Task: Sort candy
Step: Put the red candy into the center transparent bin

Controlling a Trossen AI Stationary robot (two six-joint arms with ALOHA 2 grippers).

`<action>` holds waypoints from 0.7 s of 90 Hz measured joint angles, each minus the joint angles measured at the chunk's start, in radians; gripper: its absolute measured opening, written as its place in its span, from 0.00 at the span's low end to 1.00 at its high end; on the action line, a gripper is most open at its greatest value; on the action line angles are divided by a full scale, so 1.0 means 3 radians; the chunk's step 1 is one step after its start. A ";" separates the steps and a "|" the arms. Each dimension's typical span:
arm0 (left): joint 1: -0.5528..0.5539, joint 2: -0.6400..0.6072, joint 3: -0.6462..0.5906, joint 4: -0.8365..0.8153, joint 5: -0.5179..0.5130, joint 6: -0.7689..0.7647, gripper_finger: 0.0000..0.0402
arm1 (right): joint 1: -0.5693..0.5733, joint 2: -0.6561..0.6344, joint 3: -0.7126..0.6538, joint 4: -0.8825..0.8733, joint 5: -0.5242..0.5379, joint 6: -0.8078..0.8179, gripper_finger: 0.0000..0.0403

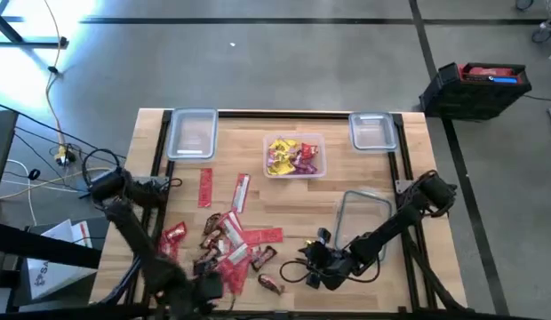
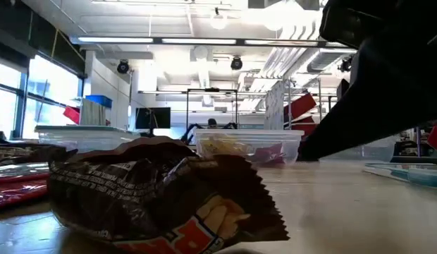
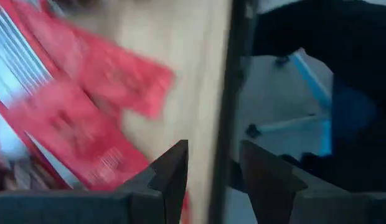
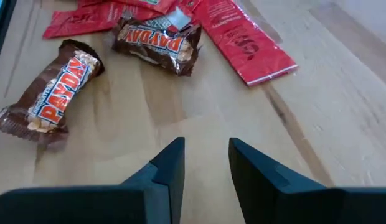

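Sort barely begun. One clear container (image 1: pixel 295 156) at the far middle of the surface (image 1: pixel 364 191) holds yellow and purple-pink candy (image 1: pixel 284 156); the other two clear containers (image 1: pixel 192 133) look empty. Most of the pile left loose at the near-left: red packets (image 1: pixel 258 236), red sticks (image 1: pixel 205 188), several PayDay mini bars (image 4: pixel 48 94).

Right tool (image 1: pixel 316 267) low over bare wood at the near edge, fingers slightly spread, pinching nothing; the mini bars lie near, just beyond its tips, no contact. Likely lining up on one of those.

Left tool (image 3: pixel 213 171) at the near-left edge of the surface beside the red packets, fingers parted, nothing between them.

Remaining: practically all red packets and brown bars.
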 joint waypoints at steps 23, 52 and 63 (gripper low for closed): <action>-0.0279 0.0150 -0.0001 -0.0309 -0.0344 -0.0441 0.31 | -0.0004 0.0000 0.0000 -0.0002 0.0004 -0.0002 0.23; -0.0284 0.0396 0.0000 -0.0566 -0.0390 -0.0440 0.32 | -0.0004 0.0000 0.0000 -0.0040 0.0017 -0.0016 0.23; -0.0284 0.0490 0.0004 -0.0595 -0.0338 -0.0316 0.32 | -0.0004 0.0000 0.0000 -0.0046 0.0014 -0.0006 0.23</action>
